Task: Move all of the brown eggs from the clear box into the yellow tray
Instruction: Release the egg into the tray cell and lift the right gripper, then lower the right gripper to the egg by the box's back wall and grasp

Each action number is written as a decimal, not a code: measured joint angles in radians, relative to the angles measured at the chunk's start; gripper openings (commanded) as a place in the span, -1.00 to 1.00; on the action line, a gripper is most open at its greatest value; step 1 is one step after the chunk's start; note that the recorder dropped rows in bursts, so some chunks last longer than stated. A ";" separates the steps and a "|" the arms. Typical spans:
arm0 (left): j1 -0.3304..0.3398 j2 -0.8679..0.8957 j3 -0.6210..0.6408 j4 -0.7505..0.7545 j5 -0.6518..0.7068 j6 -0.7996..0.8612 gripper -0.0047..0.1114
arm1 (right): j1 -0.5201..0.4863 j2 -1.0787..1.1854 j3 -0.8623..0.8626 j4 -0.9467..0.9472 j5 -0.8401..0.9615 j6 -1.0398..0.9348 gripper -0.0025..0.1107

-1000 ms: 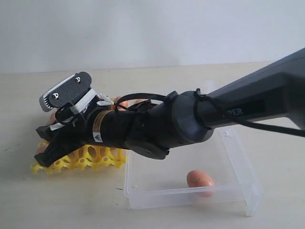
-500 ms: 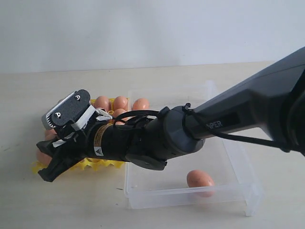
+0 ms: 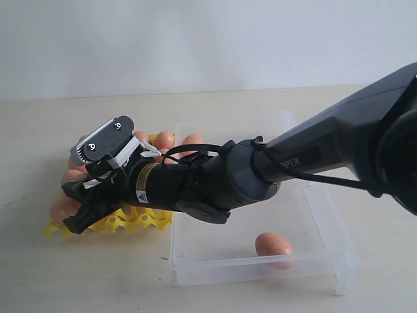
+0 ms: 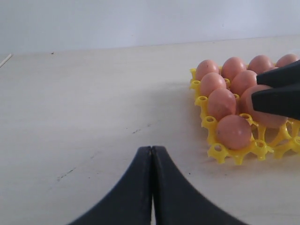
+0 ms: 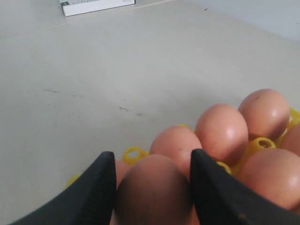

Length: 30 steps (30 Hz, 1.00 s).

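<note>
— Right pincer [image 5: 152,157] first: what has it got?
— It grips one brown egg [image 5: 152,194], with a black finger pressed to each side. The jaws stand wide around it.
— Where is that egg in relation to the yellow tray [image 3: 117,223]?
— Over the tray's outer edge, just beside the brown eggs [image 4: 221,103] already seated in the cups. I cannot tell whether it touches a cup, because the fingers and the arm hide its underside.
— And the left pincer [image 4: 151,157]?
— Clenched on nothing, its two fingers pressed flat together. It is well above the bare tabletop [image 4: 93,117], apart from the tray's corner.
— The clear box [image 3: 228,272]?
— In the exterior view it sits just to the right of the tray, and the right arm reaches across it. A lone egg [image 3: 273,245] lies inside near the front wall, well apart from both pincers.
</note>
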 measured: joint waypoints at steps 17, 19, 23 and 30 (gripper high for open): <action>0.000 0.000 0.000 0.000 0.000 0.000 -0.92 | -0.002 -0.125 -0.036 -0.025 0.256 0.064 0.09; 0.000 0.000 0.000 0.000 0.000 0.000 -0.92 | -0.007 -0.192 -0.036 -0.019 0.368 0.115 0.09; 0.000 0.000 0.000 0.000 0.000 0.000 -0.92 | -0.053 -0.283 -0.061 0.038 0.622 0.292 0.09; 0.000 0.000 0.000 0.000 0.000 0.000 -0.92 | -0.201 -0.237 -0.141 0.152 0.907 0.445 0.09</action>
